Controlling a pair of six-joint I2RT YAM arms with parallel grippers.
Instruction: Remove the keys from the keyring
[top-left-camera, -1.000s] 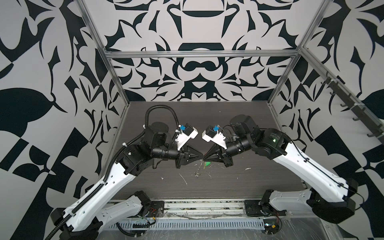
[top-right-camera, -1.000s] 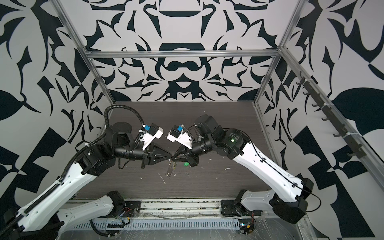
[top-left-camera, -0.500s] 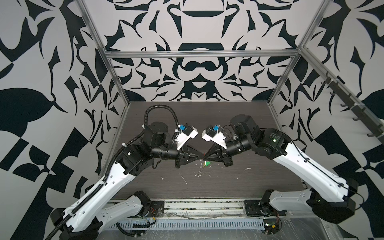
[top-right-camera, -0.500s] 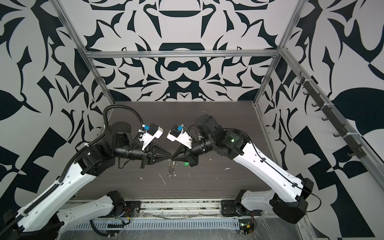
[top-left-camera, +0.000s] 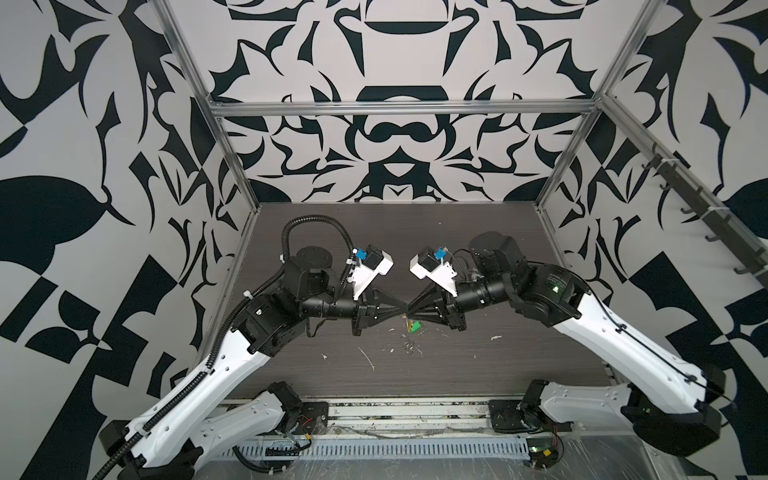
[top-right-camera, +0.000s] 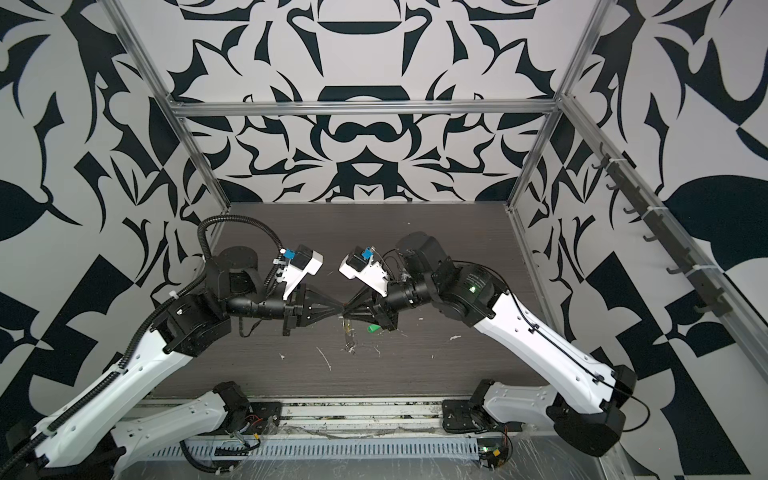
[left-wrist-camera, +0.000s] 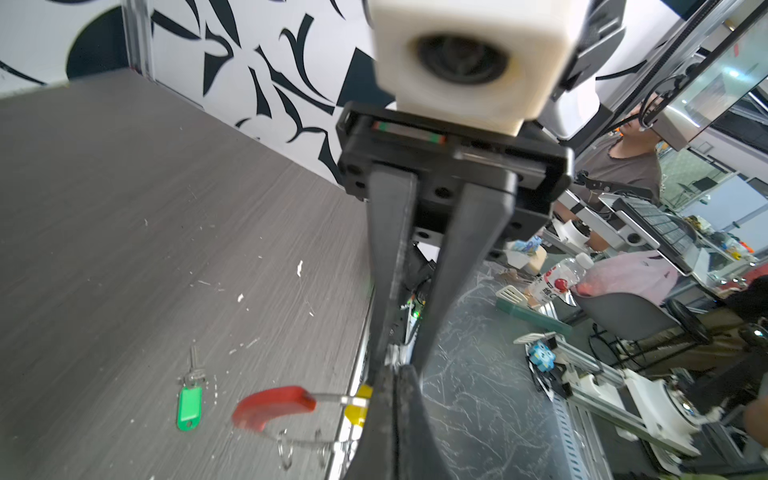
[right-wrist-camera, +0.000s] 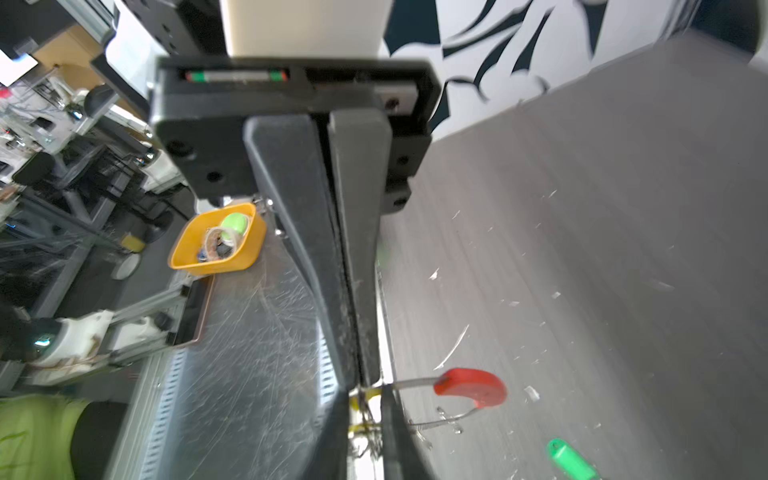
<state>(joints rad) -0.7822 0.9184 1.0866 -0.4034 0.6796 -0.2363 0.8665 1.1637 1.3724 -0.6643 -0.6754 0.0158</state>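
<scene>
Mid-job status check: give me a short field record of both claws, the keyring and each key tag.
left claw: shut, gripping the wire of the dark wire keyring with red plastic sleeve
right claw: fingers slightly parted, tip to tip with the left claw
keyring: appears held off the grey wood-grain table
yellow plastic key tag: at the claw tips, against the wire; whether it is threaded on is hidden
green plastic key tag: off the keyring, lying on the table
left to do: yellow tag

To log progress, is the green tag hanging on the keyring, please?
No, the green tag lies on the table, apart from the keyring.
</scene>
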